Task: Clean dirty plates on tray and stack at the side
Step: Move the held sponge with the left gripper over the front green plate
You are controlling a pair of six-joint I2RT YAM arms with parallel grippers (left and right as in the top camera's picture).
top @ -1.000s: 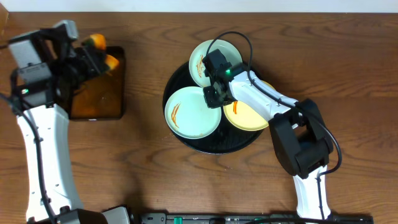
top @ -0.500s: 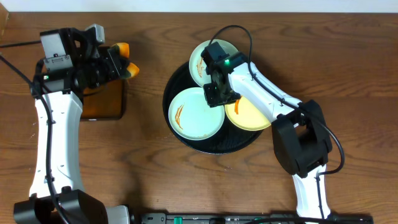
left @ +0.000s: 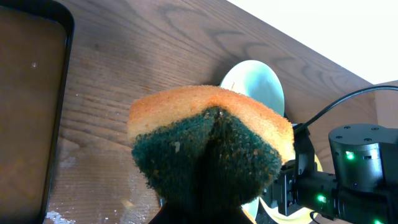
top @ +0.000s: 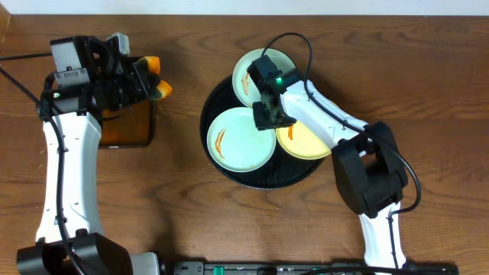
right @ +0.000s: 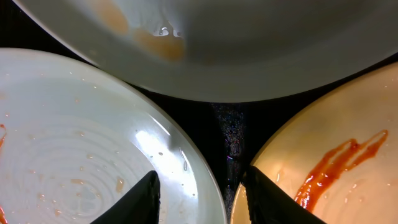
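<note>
A dark brown wooden counter (top: 183, 218) fills the scene, and a strip of white wall is seen along its far edge. A large round glossy black tray (top: 263, 178) with a raised rim is set right of centre, and three small round shallow plates are laid in it. The far mint-blue plate (top: 243, 67), pale and streaked with orange, is placed at the far side of the tray, its edge reaching over the rim. The near mint-blue plate (top: 238, 141), also marked with orange streaks, is found at the near left. The pale yellow plate (top: 307, 145), smeared with orange-red, is found at the near right. Narrow strips of black tray are seen between the plates.

The right fingers (top: 267, 118) are positioned low over the spot where the three plates meet. In the right wrist view they are spread apart and nothing is grasped: one tip is seen over the rim of the near mint-blue plate, the other over the rim of the pale yellow plate. Whether the rims are touched cannot be told.

The left fingers (top: 144, 76) are clenched on a rectangular sponge (left: 211, 149) of orange foam with a dark green scouring face, squeezed into a crease. It is held above the counter just right of a small rectangular black tray of brown liquid (top: 126, 126) at the far left, well apart from the large tray.
</note>
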